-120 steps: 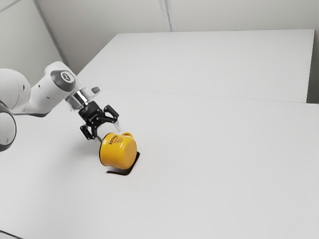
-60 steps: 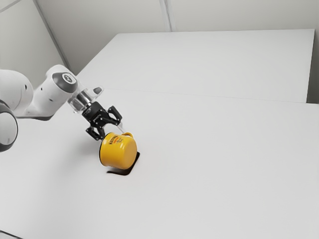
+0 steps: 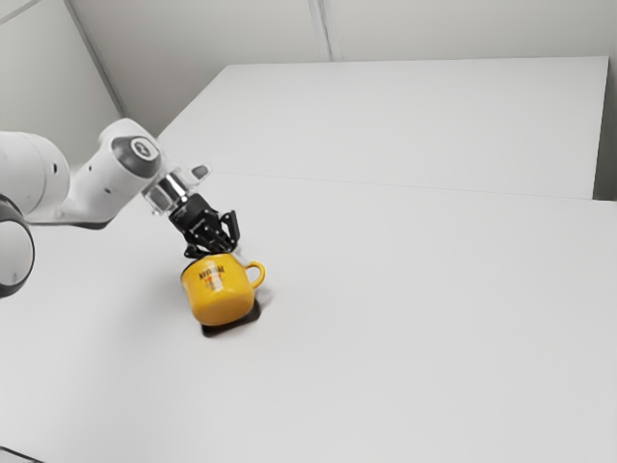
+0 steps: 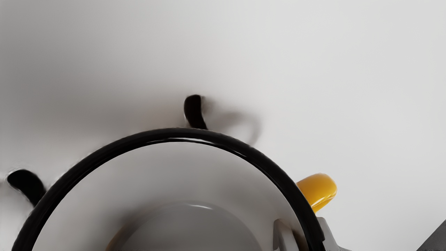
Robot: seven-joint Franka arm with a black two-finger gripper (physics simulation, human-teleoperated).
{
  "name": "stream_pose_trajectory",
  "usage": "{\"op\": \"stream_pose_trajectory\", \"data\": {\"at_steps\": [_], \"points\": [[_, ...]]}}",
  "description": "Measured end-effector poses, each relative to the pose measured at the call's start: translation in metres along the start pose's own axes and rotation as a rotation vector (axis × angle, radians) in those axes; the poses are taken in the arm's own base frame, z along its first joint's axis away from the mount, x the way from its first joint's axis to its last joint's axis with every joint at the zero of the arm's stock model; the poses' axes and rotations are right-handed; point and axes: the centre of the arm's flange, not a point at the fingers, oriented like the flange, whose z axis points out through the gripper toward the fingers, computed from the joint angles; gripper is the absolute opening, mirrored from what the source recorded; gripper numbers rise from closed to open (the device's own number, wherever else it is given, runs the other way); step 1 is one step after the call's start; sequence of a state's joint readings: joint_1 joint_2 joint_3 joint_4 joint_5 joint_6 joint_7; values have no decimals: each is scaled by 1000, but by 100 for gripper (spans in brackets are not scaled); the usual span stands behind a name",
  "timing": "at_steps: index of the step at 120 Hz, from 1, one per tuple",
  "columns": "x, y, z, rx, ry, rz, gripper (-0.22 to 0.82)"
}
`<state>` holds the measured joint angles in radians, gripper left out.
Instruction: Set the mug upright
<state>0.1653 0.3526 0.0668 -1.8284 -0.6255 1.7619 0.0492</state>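
Mug (image 3: 219,291), left of the frame's centre, has swung from its side toward upright, gripper (image 4: 304,228) clamped on it: righting looks well along.

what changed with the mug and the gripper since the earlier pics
The gripper has closed on the mug's wall at the rim, one finger inside, one outside. The mug has tipped from its side toward upright but still leans, its handle now sticking out toward the exterior view's right. The table is as it was.
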Motion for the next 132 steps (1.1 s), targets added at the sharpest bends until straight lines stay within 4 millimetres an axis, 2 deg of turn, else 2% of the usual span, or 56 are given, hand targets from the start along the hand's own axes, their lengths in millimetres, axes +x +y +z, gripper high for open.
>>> {"op": "stream_pose_trajectory", "data": {"at_steps": [12,36,44,56,73,87,100,132], "points": [[-4,5,1,16,2,3,-18],[-41,60,-33,232,106,153,-17],[-49,74,-34,335,140,207,-17],[-62,99,-21,503,182,295,-17],[-87,105,4,623,254,329,-17],[-101,103,22,644,317,315,-16],[-110,109,30,651,392,312,-16],[-114,128,55,600,539,299,-16]]}}
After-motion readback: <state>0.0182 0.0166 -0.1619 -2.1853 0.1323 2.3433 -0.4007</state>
